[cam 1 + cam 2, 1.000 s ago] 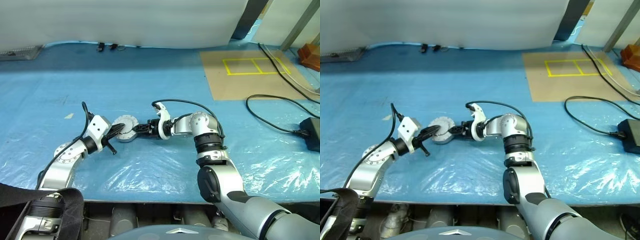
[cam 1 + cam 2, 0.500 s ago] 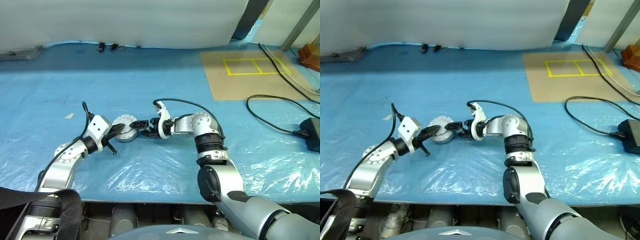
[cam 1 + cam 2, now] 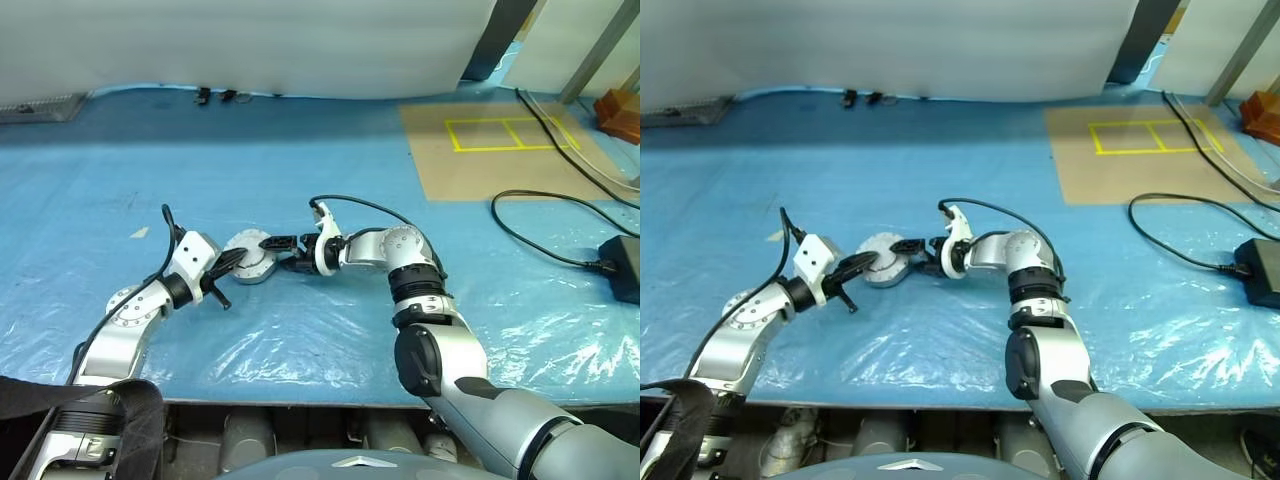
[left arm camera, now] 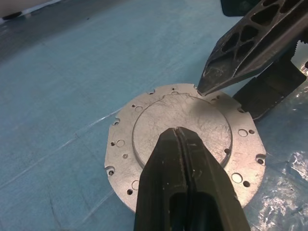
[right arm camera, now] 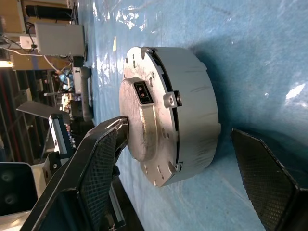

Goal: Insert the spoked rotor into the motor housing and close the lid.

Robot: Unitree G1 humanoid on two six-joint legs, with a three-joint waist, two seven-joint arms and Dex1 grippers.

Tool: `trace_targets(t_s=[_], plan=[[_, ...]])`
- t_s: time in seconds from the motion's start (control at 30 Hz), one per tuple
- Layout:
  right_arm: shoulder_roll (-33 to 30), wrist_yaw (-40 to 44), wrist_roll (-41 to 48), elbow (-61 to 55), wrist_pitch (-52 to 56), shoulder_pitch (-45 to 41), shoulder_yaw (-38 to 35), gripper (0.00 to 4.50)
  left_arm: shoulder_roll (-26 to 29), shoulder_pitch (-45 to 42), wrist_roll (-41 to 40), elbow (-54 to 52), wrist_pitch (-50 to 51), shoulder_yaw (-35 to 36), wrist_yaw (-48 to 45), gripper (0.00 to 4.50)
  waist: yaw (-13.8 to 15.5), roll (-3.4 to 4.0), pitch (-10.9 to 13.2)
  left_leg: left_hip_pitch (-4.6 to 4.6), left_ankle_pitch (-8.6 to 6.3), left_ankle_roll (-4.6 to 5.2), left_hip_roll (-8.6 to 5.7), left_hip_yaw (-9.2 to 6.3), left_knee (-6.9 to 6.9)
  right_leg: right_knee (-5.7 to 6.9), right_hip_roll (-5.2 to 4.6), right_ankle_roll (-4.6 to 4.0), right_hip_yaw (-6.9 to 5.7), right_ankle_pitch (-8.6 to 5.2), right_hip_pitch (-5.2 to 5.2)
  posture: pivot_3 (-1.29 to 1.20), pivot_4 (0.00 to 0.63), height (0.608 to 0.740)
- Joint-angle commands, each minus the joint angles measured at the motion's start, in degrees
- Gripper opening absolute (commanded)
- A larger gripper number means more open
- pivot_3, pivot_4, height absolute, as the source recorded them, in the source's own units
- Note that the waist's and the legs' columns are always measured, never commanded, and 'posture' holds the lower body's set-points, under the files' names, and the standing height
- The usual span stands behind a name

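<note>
So we've got the motor housing [image 5: 185,110] sitting on the blue plastic-covered surface [image 3: 300,180] with the lid [image 4: 185,149] already down on top, right between the two arms. Our left end effector [image 4: 185,159] has its fingers pressed together and hangs over the lid's raised centre. The right end effector [image 5: 187,168] is spread wide around the housing, one finger [image 5: 96,159] on the lid.

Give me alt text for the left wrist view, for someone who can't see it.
The lid, a plain grey disc with small holes around its edge, lies closed over the motor housing on blue plastic sheeting. The left gripper rests shut on its middle, while a right gripper fingertip touches its far edge.
</note>
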Motion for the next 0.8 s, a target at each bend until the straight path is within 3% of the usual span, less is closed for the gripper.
trace_targets(t_s=[0.03, 0.27, 0.37, 0.6, 0.8], plan=[[8.6, -1.6, 1.0, 0.2, 0.6, -3.2, 0.9, 3.95, 0.3, 0.4, 0.9, 1.8, 0.7, 0.1, 0.3, 0.0, 0.0, 0.0, 0.0, -0.12, 0.0, 0.0, 0.0, 0.0, 0.0, 0.0, 0.0, -0.04, 0.0, 0.02, -0.1, 0.0, 0.15, 0.74], [8.5, -1.7, 2.4, 2.0, -1.3, -3.9, 0.7, 3.95, 0.2, 0.3, 0.9, 1.8, 0.5, 0.1, 0.4, 0.0, 0.0, 0.0, 0.0, -0.23, 0.0, -0.01, 0.0, 0.0, 0.01, 0.01, 0.01, -0.04, -0.01, 0.03, -0.21, 0.0, 0.15, 0.74], [8.5, -1.1, 3.8, 1.8, -1.5, -3.8, 0.3, 3.33, 0.4, 1.1, 0.9, 1.4, 0.3, 0.2, 0.4, 0.0, 0.0, 0.0, 0.0, -0.24, 0.0, 0.0, 0.0, 0.0, 0.01, 0.01, 0.01, -0.03, -0.01, 0.02, -0.22, 0.0, 0.15, 0.74], [8.3, -1.1, 5.1, 1.3, -1.2, -3.4, 0.9, 1.12, 0.3, 2.5, 0.8, 0.7, 0.4, 0.7, 0.2, 0.0, 0.0, 0.0, 0.0, -0.48, 0.0, -0.01, 0.01, 0.0, 0.01, 0.01, 0.06, -0.05, -0.02, 0.03, -0.43, 0.0, 0.15, 0.74], [8.1, -0.8, 5.4, 1.1, -0.6, -3.3, 2.1, 1.06, 0.2, 2.4, 0.7, 0.6, 0.7, 0.5, 0.1, 0.0, 0.1, -0.01, 0.0, -0.45, 0.0, -0.01, 0.01, 0.0, 0.02, 0.01, 0.03, -0.04, -0.02, 0.03, -0.39, 0.0, 0.15, 0.74]])
